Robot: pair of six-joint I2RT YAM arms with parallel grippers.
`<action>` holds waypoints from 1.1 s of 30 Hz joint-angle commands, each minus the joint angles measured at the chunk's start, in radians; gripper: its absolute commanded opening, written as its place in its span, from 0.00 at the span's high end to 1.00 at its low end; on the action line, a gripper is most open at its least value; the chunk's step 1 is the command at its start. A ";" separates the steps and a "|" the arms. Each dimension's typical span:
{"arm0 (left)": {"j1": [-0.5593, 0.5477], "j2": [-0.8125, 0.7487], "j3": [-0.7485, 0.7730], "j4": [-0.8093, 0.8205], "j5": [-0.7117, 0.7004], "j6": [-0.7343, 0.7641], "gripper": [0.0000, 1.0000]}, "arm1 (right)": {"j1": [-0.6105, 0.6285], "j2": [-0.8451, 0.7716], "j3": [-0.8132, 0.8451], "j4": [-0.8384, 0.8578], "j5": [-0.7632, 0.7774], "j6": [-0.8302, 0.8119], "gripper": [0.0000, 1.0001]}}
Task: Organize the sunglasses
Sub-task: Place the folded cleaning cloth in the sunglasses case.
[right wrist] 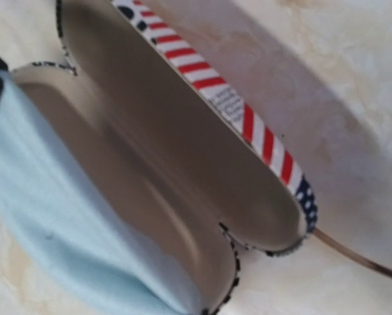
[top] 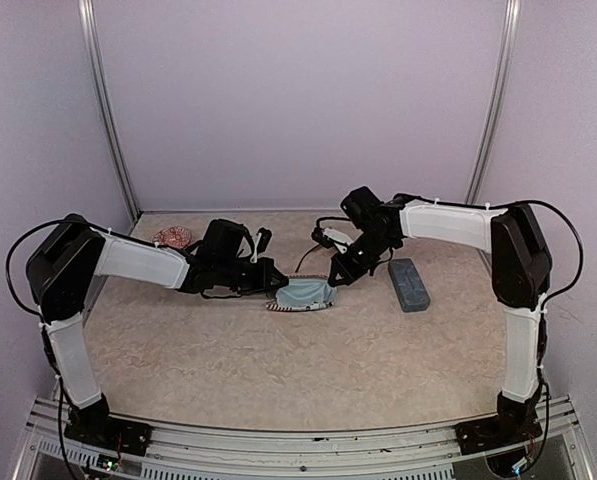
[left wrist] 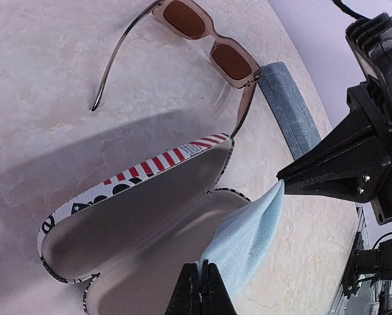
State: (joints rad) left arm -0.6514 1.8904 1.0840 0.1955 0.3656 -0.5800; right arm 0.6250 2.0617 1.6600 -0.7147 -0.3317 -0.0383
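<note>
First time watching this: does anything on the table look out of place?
Yes: a blue cloth droops over the rim of the open striped case, pinched by the left pincer and right pincer, while the sunglasses lie outside, arms unfolded.

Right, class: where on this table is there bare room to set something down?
Bare: the wide strip of marbled table between the arm bases and the open striped glasses case. Crowded: mid-table, where the left hand and right hand pinch a light blue cloth beside the brown tinted sunglasses and blue-grey oblong case.
</note>
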 commanded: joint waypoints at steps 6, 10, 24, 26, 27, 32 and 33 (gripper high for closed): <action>0.038 0.058 0.021 0.048 0.007 -0.008 1.00 | -0.018 0.072 0.065 0.002 0.022 0.008 1.00; 0.050 0.087 0.035 0.050 0.017 -0.007 1.00 | -0.019 0.102 0.099 0.001 0.039 0.020 1.00; 0.058 0.115 0.044 0.036 -0.047 -0.009 1.00 | -0.021 0.185 0.188 -0.013 0.075 0.025 1.00; 0.058 0.112 0.045 0.030 -0.062 -0.008 1.00 | -0.020 0.187 0.188 -0.013 0.078 0.025 1.00; 0.058 0.111 0.045 0.026 -0.070 -0.008 1.00 | -0.021 0.188 0.187 -0.013 0.078 0.025 0.98; 0.059 0.123 0.063 0.009 -0.074 -0.004 1.00 | -0.021 0.186 0.183 -0.006 0.080 0.034 0.88; 0.059 0.126 0.067 0.007 -0.072 -0.005 1.00 | -0.021 0.185 0.182 -0.005 0.082 0.036 0.86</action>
State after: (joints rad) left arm -0.6022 2.0003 1.1145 0.2260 0.3172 -0.5865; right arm 0.6186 2.2311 1.8229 -0.7105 -0.2760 -0.0109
